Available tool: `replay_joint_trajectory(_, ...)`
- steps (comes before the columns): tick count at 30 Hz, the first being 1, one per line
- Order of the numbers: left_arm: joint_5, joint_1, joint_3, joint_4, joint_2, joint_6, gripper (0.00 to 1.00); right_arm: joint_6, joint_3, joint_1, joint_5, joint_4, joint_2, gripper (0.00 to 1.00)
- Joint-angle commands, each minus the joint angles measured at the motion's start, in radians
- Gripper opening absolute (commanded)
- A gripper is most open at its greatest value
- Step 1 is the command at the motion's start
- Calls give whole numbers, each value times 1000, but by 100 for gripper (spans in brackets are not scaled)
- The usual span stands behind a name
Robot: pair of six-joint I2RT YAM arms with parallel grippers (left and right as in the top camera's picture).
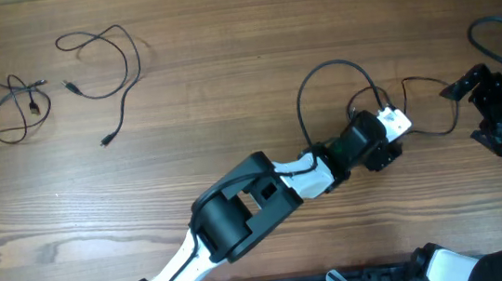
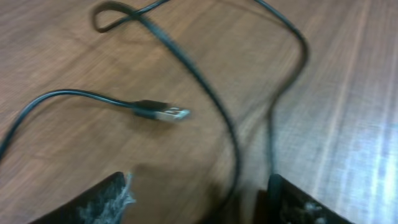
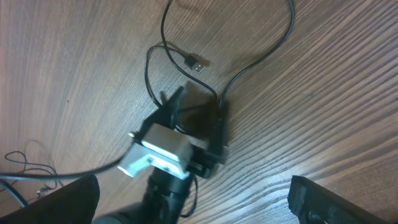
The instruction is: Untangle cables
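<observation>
Left tool [image 2: 199, 193] spread wide, low over the desk [image 2: 348, 93]. One cable [image 2: 193, 71] runs between its fingers, not pinched (its plug [image 2: 168, 114] lies free just ahead). Right tool [image 3: 194, 186] also wide, holding nothing, near a bend in that cable. Far left, a coiled cable [image 1: 5, 110] and a long cable [image 1: 103, 67] lie apart from each other. Judged mostly done: this cable's loops need spreading.
</observation>
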Motion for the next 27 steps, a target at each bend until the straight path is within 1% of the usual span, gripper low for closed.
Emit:
replay_joint_trajectory(1,-38,41,-20,-35,77,28,55,-21,19,-2,-15,-5,-13,100)
replay_joint_trajectory(3,-62,53,-20,-18,74,27,8,-20,19,-2,-15,-4,-13,100)
replay_joint_trajectory(4,-87,56,-20,-23,67,27,4,-20,19,-2,-15,-4,-13,100)
replay_joint_trajectory(6,-121,57,-20,-70,34,28,4,-20,19,-2,-15,-3,-13,100)
replay_joint_trajectory(9,-123,59,-20,-204,-60,28,4,-19,19,-2,-15,8,-13,100)
replay_joint_trajectory(13,-122,79,-20,-437,-272,28,4,-16,19,-2,-16,26,-13,100)
replay_joint_trajectory(17,-119,146,-20,-676,-480,26,4,-16,19,-2,-16,50,-13,100)
replay_joint_trajectory(18,-119,176,-20,-742,-541,26,4,-16,19,-2,-16,56,-13,100)
replay_joint_trajectory(21,-110,293,-20,-931,-713,-64,4,2,19,-2,-15,72,-13,100)
replay_joint_trajectory(24,-71,408,-20,-1041,-834,-143,4,37,19,-1,-15,83,-13,100)
replay_joint_trajectory(26,-61,528,-20,-1128,-942,-201,4,60,18,-1,-15,94,-13,100)
replay_joint_trajectory(27,-61,567,-20,-1150,-977,-217,4,62,18,-1,-16,97,-13,100)
